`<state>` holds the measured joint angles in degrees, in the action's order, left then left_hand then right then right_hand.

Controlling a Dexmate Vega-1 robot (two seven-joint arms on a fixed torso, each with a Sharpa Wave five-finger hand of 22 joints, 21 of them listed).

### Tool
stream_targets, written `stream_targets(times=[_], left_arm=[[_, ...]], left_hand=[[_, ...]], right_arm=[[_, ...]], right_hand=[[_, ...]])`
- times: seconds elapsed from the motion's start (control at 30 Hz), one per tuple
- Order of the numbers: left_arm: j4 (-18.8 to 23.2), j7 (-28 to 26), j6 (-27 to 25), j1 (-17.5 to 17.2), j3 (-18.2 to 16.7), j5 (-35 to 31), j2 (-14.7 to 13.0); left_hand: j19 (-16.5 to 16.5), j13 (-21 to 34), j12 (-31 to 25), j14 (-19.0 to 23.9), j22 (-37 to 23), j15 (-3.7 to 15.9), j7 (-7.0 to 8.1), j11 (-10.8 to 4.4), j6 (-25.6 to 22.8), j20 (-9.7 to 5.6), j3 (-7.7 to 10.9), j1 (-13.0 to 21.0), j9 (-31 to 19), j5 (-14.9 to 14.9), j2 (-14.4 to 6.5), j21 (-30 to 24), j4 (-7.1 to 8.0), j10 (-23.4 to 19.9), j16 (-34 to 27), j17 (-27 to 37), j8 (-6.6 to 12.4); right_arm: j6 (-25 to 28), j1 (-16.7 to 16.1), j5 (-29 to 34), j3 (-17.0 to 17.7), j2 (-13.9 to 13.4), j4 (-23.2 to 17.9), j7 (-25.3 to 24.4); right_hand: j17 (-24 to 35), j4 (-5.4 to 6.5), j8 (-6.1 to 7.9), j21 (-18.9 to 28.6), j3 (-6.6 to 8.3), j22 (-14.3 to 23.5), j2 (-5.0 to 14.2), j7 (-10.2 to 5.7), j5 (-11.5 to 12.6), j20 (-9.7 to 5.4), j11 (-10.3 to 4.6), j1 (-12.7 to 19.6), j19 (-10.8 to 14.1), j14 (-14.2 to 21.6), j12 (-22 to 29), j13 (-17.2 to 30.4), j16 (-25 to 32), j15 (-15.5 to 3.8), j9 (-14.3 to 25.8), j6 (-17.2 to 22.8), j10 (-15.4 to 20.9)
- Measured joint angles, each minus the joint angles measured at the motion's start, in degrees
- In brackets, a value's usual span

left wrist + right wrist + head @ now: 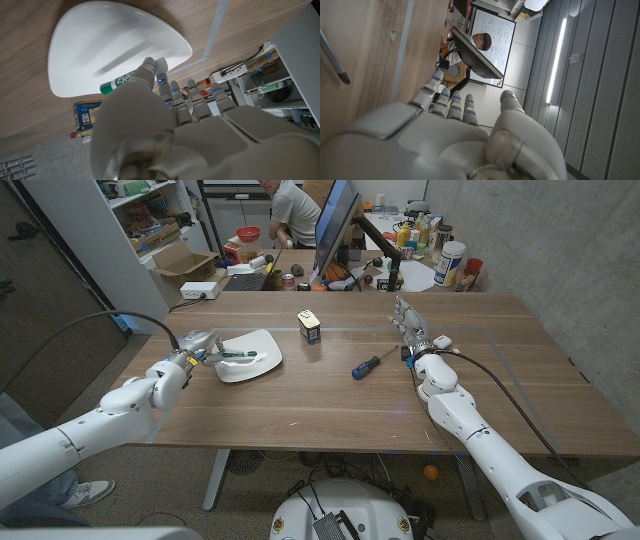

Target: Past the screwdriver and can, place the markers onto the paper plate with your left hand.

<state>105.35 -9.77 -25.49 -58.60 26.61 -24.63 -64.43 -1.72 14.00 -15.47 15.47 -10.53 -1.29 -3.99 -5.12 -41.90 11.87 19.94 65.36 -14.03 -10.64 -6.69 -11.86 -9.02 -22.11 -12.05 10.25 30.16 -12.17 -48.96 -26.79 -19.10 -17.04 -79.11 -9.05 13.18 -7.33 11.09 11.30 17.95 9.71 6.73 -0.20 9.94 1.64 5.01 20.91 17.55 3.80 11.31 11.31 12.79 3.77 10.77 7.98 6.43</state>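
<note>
Markers [116,83], or at least one green-capped one, sit pinched in the left hand [196,348] over the paper plate's [262,339] rim, seemingly for release, while the right hand [412,327] stands idle with fingers extended beyond the screwdriver [368,366].

marker [119,82]: green cap + part of label visible in left wrist view; rest hidden behind left robot hand [150,130]. In head view too small to read, count can't tell.
paper plate [100,45]: edge nearest the wrist cam covered by the robot hand's fingers.
can [85,116]: half hidden by the robot hand in left wrist view; label blurred.
screwdriver [332,56]: only shaft + tip in right wrist view, handle cut off by pic edge.
right robot hand [460,135]: lower part cut off by frame; fingertips partly hidden.
person [290,215]: head cut by top edge in head view, body partly behind monitor [335,220].
bench [300,395]: near edge partly hidden by both arms.
</note>
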Motion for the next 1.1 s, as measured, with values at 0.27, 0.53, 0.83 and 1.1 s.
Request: stream_targets(times=[0.27,0.53,0.83,1.1], left_arm=[[-0.8,-0.6,0.3,0.4,0.7,0.3,1.1],[-1.0,-1.3,0.3,0.3,1.1,0.9,1.9],[-0.3,-0.9,-0.6,0.0,1.3,1.6,2.1],[0.6,0.4,-1.5,-0.2,1.4,2.6,1.8]], left_hand=[[0.0,0.3,0.0,0.0,0.0,0.00,0.00,-0.29,0.0,0.00,-0.07,-0.1,0.0,0.0,0.1,0.0,-0.07,-0.3,0.0,0.0,0.00],[0.0,0.8,0.2,0.0,0.0,-0.02,0.00,-0.29,0.0,0.00,-0.32,-0.3,0.0,0.0,-0.2,0.0,0.14,-0.3,0.2,0.2,-0.04],[1.9,1.8,2.0,-3.5,0.0,-2.57,3.74,1.97,4.0,0.04,-1.89,-4.7,-0.2,-0.1,-1.6,0.2,1.60,6.0,1.3,0.2,-8.25],[3.4,1.9,2.8,-5.7,0.0,-3.29,2.67,3.70,7.8,0.30,-2.66,-7.5,1.0,0.1,-0.6,0.7,2.39,9.1,1.3,0.3,-11.14]], right_arm=[[0.4,-0.6,-0.1,0.3,-0.5,-0.6,-0.2],[0.9,-1.3,-0.4,0.5,-0.9,-1.2,-0.3],[1.2,-1.8,-0.5,0.7,-1.3,-1.7,-0.4],[1.3,-2.2,-0.6,0.8,-1.7,-2.2,-0.4]], right_hand=[[0.0,0.00,0.00,0.0,0.00,0.0,0.00,0.00,0.0,0.00,0.00,0.0,0.0,0.0,0.0,0.0,0.0,0.00,0.0,0.0,0.0],[0.0,0.00,0.00,0.0,0.00,0.0,0.00,0.00,0.0,0.00,0.00,0.0,0.0,0.2,0.0,0.0,0.0,0.22,0.0,0.0,0.0],[0.0,-0.24,0.00,0.0,-0.24,0.0,0.00,0.00,0.0,0.21,0.00,0.0,-0.2,0.2,0.0,0.0,0.0,0.22,0.0,0.0,0.0],[0.0,-0.24,0.00,-0.3,-0.24,0.0,0.00,0.21,0.0,0.21,0.00,0.0,-0.2,0.2,0.0,0.0,0.0,0.21,0.0,0.2,0.0]])
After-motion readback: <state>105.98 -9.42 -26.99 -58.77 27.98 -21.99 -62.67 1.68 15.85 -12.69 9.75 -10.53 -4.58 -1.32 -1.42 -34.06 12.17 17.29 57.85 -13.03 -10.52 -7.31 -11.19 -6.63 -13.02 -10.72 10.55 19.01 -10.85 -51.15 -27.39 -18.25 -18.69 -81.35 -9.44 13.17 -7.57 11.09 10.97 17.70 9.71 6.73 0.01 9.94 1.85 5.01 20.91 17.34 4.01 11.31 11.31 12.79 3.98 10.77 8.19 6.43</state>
